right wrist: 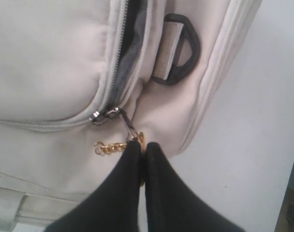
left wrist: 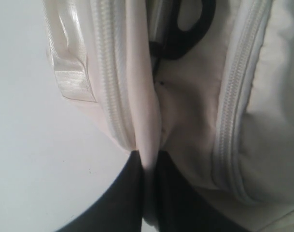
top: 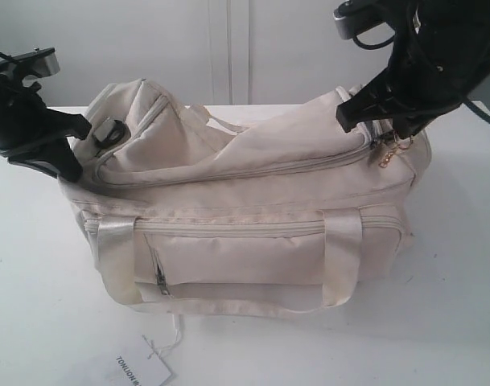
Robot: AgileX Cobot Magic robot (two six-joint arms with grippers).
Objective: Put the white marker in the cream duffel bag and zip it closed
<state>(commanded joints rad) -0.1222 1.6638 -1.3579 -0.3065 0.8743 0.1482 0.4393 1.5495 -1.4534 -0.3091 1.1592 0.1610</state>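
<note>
The right gripper (right wrist: pixel 143 145) is seen with its two black fingers (right wrist: pixel 120 188) pressed together on the gold chain pull (right wrist: pixel 108 147) of the large soft cream fabric duffel bag (top: pixel 253 185), so that nothing but the chain is held between them; the chain is led up to the small metal zip slider (right wrist: pixel 104 116), on one side of which the curved top zip is meshed, while on the other it gapes over dark lining (right wrist: pixel 133 43); just beyond that gap a black plastic D-ring (right wrist: pixel 183 48) on a cream webbing tab is sewn to the bag's end. The left gripper (left wrist: pixel 147 157) is shut likewise, a thin upright fold of the bag's cream fabric (left wrist: pixel 144 106) being pinched between its black fingers (left wrist: pixel 115 203) at the bag's opposite end, beside a closed line of zip teeth (left wrist: pixel 108 72). The bag is set lengthwise on a plain white table top (top: pixel 446 322), its front zip pocket (top: pixel 228 229) and two shiny cream straps (top: pixel 116 257) being turned toward the exterior camera; a white printed paper tag (top: pixel 144 370) is laid on the table just in front of the bag. The white marker is shown in no view, so its place cannot be told.
</note>
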